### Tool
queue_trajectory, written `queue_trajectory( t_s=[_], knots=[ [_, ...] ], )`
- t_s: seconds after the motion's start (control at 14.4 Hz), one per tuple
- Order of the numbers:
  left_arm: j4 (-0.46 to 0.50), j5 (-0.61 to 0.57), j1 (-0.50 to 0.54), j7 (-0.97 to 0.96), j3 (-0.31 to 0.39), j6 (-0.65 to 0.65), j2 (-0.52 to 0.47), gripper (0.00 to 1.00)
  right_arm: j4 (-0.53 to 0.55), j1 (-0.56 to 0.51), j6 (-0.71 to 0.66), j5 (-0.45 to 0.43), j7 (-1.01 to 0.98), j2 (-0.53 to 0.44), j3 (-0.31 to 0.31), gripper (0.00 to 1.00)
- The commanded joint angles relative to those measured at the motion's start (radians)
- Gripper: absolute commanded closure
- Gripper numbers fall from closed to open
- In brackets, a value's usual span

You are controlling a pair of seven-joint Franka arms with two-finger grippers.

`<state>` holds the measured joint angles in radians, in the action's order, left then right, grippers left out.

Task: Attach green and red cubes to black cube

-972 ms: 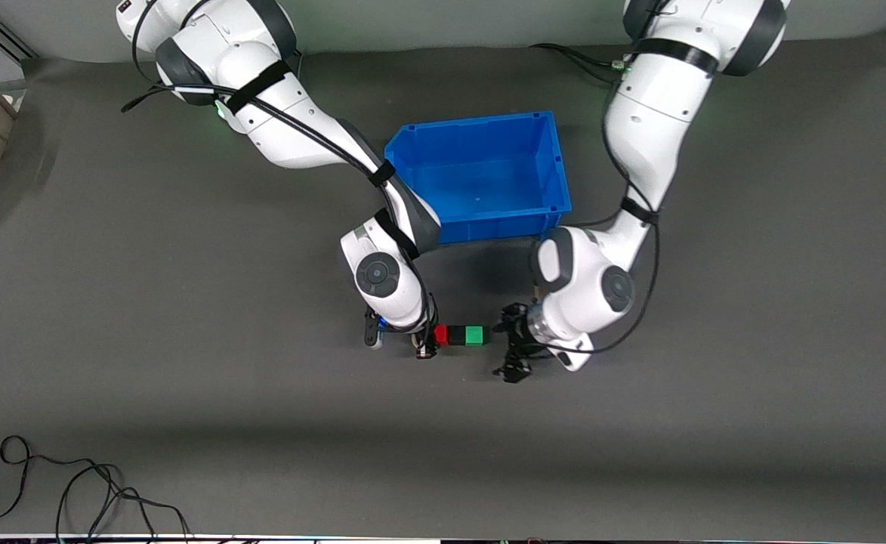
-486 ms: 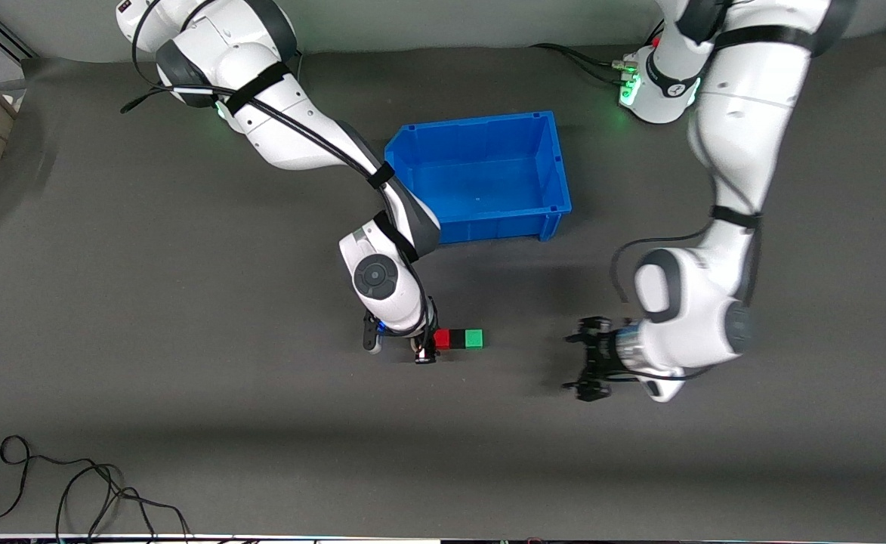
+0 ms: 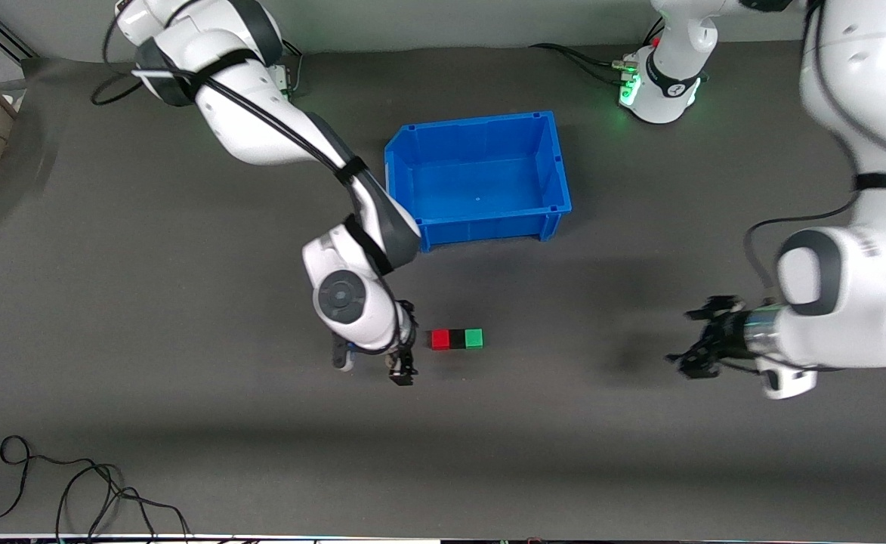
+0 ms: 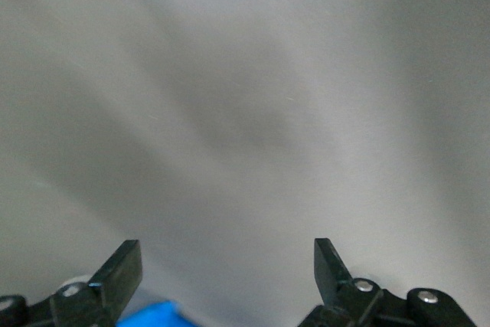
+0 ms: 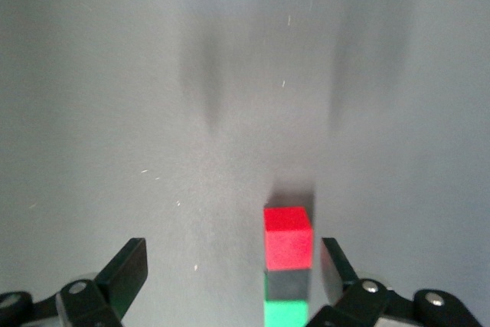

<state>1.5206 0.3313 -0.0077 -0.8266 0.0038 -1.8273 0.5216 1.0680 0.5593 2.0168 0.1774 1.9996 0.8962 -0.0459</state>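
one red cube [image 3: 440, 339], one black cube [image 3: 457, 338], one green cube [image 3: 474, 338]

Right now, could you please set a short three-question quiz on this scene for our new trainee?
1. True or false: the red cube sits inside the blue bin.
2. Which cube lies between the other two? A red, B black, C green.
3. Fill in: the right gripper is ____ and holds nothing.

Key
1. False: it lies on the table, nearer the front camera than the bin.
2. B: the black cube touches the red one and the green cube.
3. Open; the left gripper, toward its own arm's end, is open too.
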Motion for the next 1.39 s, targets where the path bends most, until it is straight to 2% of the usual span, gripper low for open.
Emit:
queue_trajectory(
  t_s=[0.0, 0.21, 0.42, 0.62, 0.76, 0.9, 1.11, 1.32],
  knots=[
    [0.027, -0.090, 0.041, 0.154, -0.005, 0.123, -0.113, 0.00, 0.012, -0.045, -0.188, -0.010, -0.135, -0.132, 0.009, 0.00],
    [0.023, -0.132, 0.066, 0.323, -0.005, 0.219, -0.191, 0.00, 0.018, -0.099, -0.398, -0.010, -0.295, -0.261, 0.008, 0.00],
    [0.023, -0.204, 0.066, 0.456, -0.005, 0.244, -0.261, 0.00, 0.020, -0.177, -0.606, -0.010, -0.471, -0.371, 0.005, 0.00],
    [0.023, -0.259, 0.058, 0.671, -0.008, 0.235, -0.331, 0.00, 0.024, -0.269, -0.788, -0.015, -0.715, -0.443, -0.002, 0.00],
    [0.024, -0.265, 0.057, 0.786, -0.010, 0.237, -0.373, 0.00, 0.085, -0.321, -0.805, -0.018, -0.945, -0.521, -0.003, 0.00],
    [0.035, -0.273, 0.051, 0.820, -0.013, 0.237, -0.412, 0.00, 0.122, -0.367, -0.809, -0.027, -1.149, -0.577, -0.014, 0.00],
    [0.036, -0.273, 0.029, 0.813, -0.016, 0.237, -0.440, 0.00, 0.184, -0.368, -0.810, -0.032, -1.453, -0.643, -0.096, 0.01],
    [0.049, -0.313, -0.014, 0.807, -0.016, 0.227, -0.463, 0.00, 0.248, -0.366, -0.761, -0.100, -1.698, -0.690, -0.126, 0.01]
  ],
)
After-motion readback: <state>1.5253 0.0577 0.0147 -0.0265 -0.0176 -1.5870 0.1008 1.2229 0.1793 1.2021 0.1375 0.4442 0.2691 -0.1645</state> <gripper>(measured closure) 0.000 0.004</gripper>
